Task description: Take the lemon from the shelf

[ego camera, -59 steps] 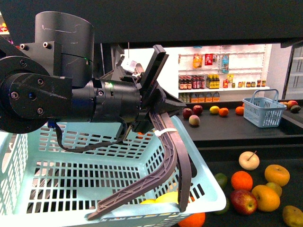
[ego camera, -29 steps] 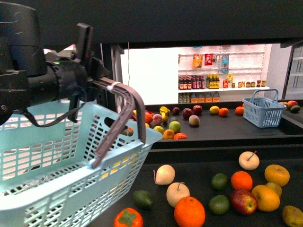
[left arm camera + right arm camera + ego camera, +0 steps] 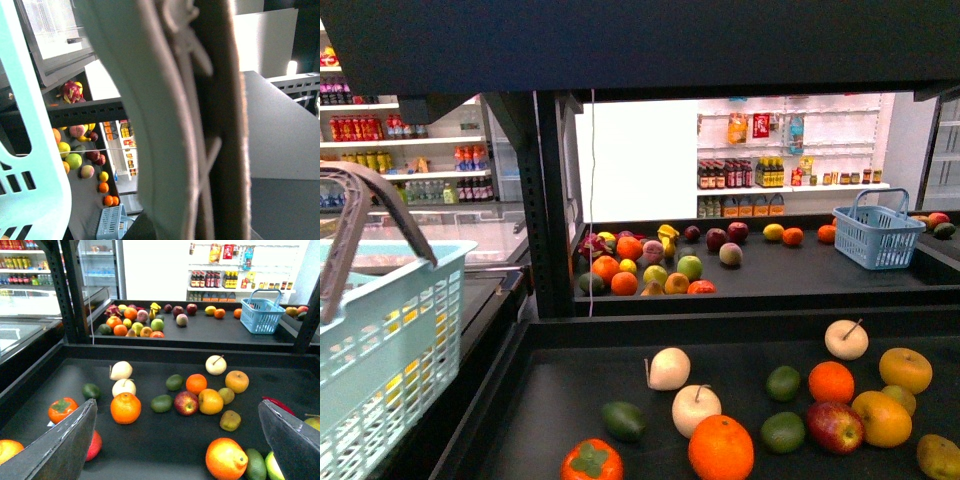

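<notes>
The lemon [image 3: 773, 232] is a small yellow oval on the upper tray of the black shelf [image 3: 820, 280], beside an orange and near two red apples. The right wrist view shows the lemon [image 3: 210, 310] far beyond my right gripper [image 3: 180, 450]. That gripper hangs open over the lower tray, nothing between its grey fingers [image 3: 65, 445]. My left gripper is shut on the basket handle [image 3: 185, 150], which fills the left wrist view and hides its fingers. The handle [image 3: 380, 200] and light-blue basket [image 3: 390, 340] sit at the far left.
Oranges, apples, pale pears and green fruits lie loose on the lower tray [image 3: 560, 400]. A fruit heap [image 3: 640, 265] crowds the upper tray's left end and a small blue basket [image 3: 877, 235] its right. A black upright [image 3: 548, 200] stands at the left. White bottle shelves line the back.
My left arm and the light-blue basket swung from the middle of the front view out to the far left. Both shelf trays and their fruit now show.
</notes>
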Controlling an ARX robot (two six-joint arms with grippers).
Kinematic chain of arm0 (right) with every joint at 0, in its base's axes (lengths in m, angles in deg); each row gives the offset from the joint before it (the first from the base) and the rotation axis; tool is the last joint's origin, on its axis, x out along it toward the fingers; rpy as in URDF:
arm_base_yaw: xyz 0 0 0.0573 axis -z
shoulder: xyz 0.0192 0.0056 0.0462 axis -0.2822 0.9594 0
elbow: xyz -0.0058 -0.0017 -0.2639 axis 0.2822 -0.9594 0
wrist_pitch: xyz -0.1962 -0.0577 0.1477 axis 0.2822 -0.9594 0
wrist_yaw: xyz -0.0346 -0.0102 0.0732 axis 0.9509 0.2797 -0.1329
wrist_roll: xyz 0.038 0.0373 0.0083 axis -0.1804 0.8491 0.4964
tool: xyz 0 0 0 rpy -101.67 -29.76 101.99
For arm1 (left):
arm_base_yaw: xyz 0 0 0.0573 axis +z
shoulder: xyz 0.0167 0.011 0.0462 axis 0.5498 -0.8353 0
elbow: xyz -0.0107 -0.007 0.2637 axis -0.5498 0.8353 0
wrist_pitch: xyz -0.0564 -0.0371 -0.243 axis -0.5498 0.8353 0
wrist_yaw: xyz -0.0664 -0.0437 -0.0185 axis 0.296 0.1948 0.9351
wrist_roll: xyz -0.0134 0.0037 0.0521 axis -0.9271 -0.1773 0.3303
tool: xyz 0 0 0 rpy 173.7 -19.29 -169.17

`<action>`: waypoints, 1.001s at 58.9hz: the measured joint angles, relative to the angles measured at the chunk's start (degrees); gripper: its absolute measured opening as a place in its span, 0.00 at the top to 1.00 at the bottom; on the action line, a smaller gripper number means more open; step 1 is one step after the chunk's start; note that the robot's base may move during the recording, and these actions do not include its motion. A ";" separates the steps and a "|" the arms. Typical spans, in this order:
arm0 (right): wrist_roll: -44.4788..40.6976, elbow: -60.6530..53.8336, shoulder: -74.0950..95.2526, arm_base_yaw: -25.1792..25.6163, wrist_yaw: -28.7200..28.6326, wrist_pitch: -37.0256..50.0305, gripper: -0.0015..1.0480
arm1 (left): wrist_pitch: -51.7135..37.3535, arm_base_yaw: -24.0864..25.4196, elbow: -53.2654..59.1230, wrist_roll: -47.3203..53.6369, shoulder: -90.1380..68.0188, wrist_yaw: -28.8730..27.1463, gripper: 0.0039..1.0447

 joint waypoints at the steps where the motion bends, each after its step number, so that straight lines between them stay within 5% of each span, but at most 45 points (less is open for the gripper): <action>1: 0.00 0.00 0.00 0.00 0.02 0.00 0.07 | -1.40 0.81 0.46 -0.28 0.00 1.16 0.95; 25: 0.00 0.00 0.00 0.02 0.02 0.00 0.07 | -10.86 7.82 6.27 -4.13 -0.07 6.78 0.95; 59: 0.00 0.00 0.00 0.00 0.02 0.00 0.07 | -15.69 11.67 16.87 -5.07 3.43 9.90 0.95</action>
